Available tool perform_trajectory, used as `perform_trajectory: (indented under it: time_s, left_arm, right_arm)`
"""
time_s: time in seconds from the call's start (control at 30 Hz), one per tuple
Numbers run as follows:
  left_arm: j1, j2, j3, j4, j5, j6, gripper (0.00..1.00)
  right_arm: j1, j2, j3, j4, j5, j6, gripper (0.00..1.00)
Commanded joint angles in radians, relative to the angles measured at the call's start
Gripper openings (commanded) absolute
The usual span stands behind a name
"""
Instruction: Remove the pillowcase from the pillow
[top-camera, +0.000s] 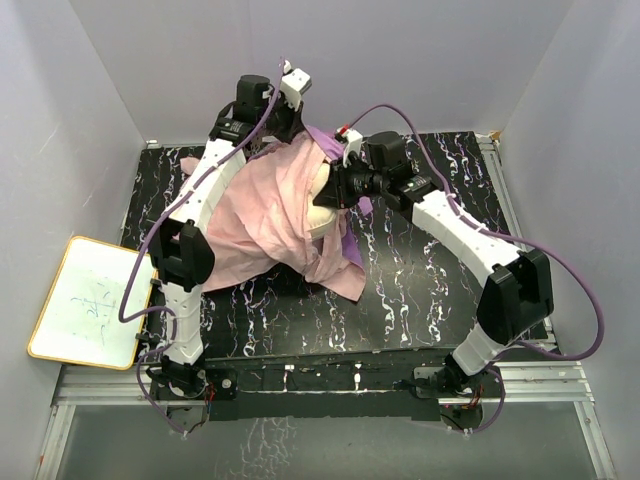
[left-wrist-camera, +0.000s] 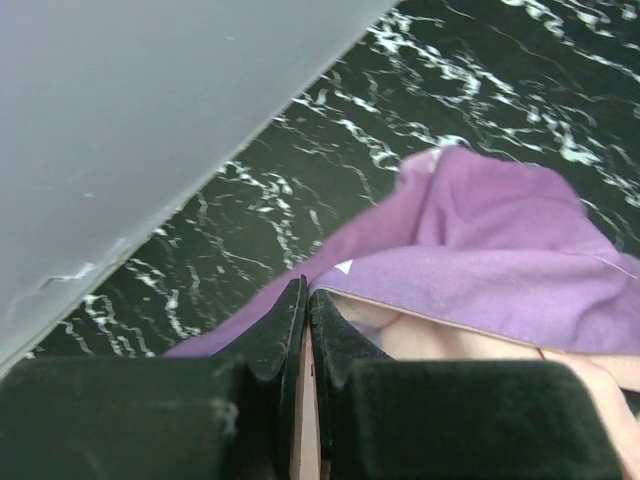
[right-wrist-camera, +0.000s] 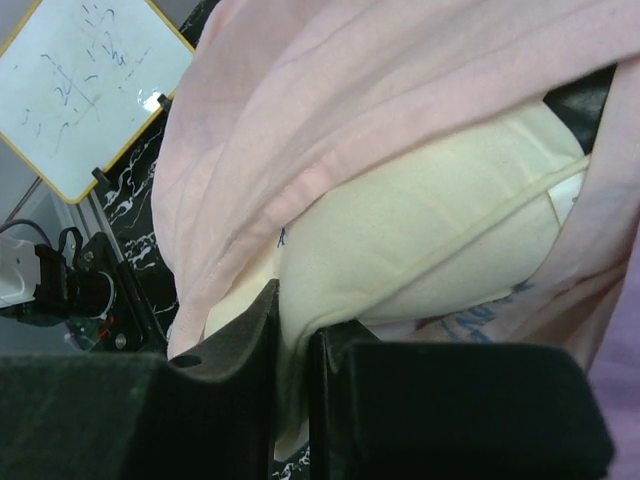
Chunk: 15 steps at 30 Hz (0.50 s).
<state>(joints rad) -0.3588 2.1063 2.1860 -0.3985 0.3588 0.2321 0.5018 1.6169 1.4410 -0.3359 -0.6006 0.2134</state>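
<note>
Status: case (top-camera: 265, 215) is inside-out over the pillow (top-camera: 322, 195), pale pink side up, bunched mostly to the pillow's left and near side. Only a cream patch of pillow shows at the heap's right edge, over the table (top-camera: 420, 290). At the pillow's far side the left gripper (left-wrist-camera: 306, 295) is clamped on a thin fold of case, with purple cloth just past the tips. On the pillow's right the right gripper (right-wrist-camera: 295, 325) pinches the cream shell, jaws nearly together. My read on handling: the case is thin, light and limp, and will drag and snag rather than slide. The pillow is soft, so a pinch catches only the shell (it may slip under a hard pull). Best holds: case by its hem, pillow by a seamed corner.
</note>
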Motion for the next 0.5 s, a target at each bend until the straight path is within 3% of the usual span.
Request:
perform_trajectory:
  time_s: [0.0, 0.17, 0.47]
  left_arm:
    - [0.025, -0.026, -0.028, 0.115, -0.177, 0.035, 0.00]
    - [0.080, -0.012, -0.041, 0.156, -0.296, 0.078, 0.00]
    - [0.180, 0.017, -0.064, 0.145, -0.376, 0.110, 0.00]
  right_arm:
    - [-0.006, -0.101, -0.022, 0.138, -0.023, 0.003, 0.08]
    - [-0.044, -0.147, -0.062, 0.167, -0.032, 0.035, 0.08]
    - [-0.088, -0.217, -0.068, 0.215, -0.097, 0.082, 0.08]
